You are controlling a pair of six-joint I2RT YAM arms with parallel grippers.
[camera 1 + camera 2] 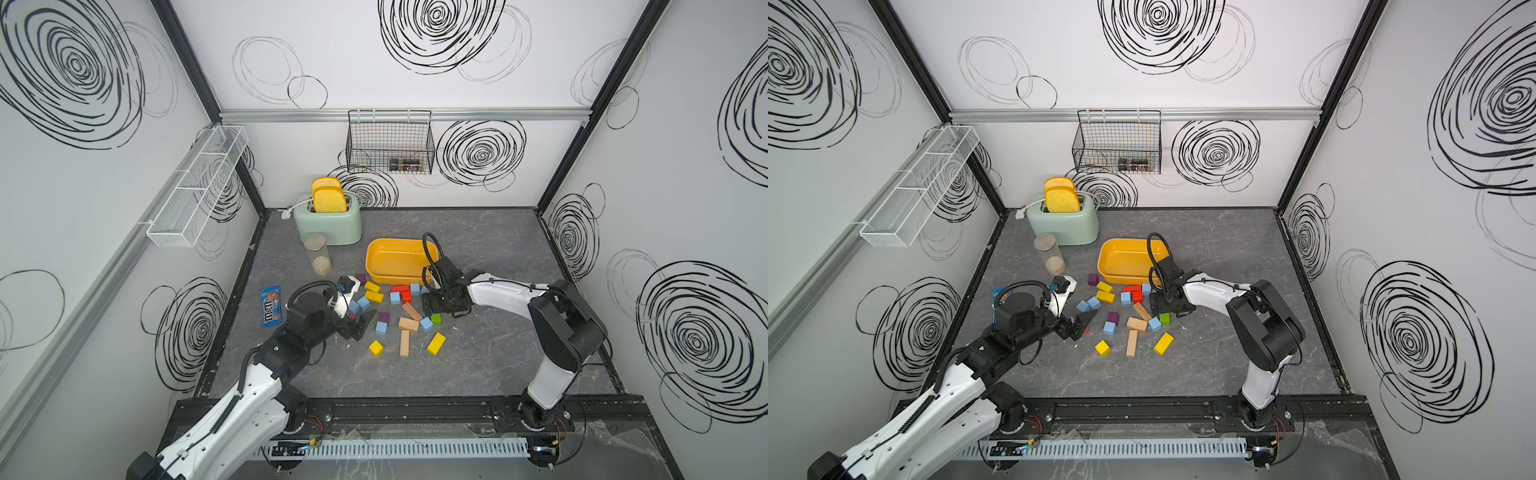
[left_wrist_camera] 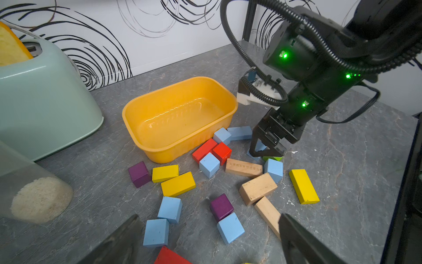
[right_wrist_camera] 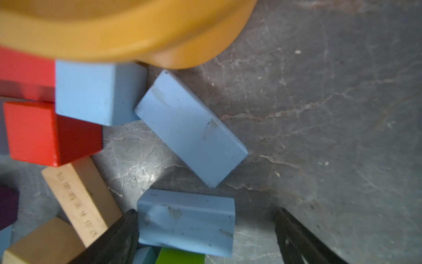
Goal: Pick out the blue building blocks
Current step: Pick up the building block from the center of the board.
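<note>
The grey marbled table [image 1: 478, 361] carries a mint toaster [image 1: 332, 232] at the far left and an empty yellow tub [image 1: 395, 277] near the middle. No blue piece is seen inside the tub. The blue building blocks [image 1: 395, 297] are scattered among other colours on the table, in front of the tub.

The right claw [image 3: 205, 211] is lowered at the tub's near right corner, spread wide and grasping nothing. A blue brick [image 3: 186, 226] lies directly between its jaws. One of its fingers [image 3: 118, 233] is pressed against one end of the brick, and the opposite one is kept well apart. The brick's long axis is judged to run from jaw to jaw, so a wide closing stroke would be needed. The right arm is clearly the nearer to it.

The left claw [image 2: 209, 217] is also released and hangs over cubes at the heap's left side.

"m&m's" is read on the candy packet [image 1: 271, 306]. Small printed characters are seen on a plain wooden brick [image 3: 77, 205], but cannot be made out.
</note>
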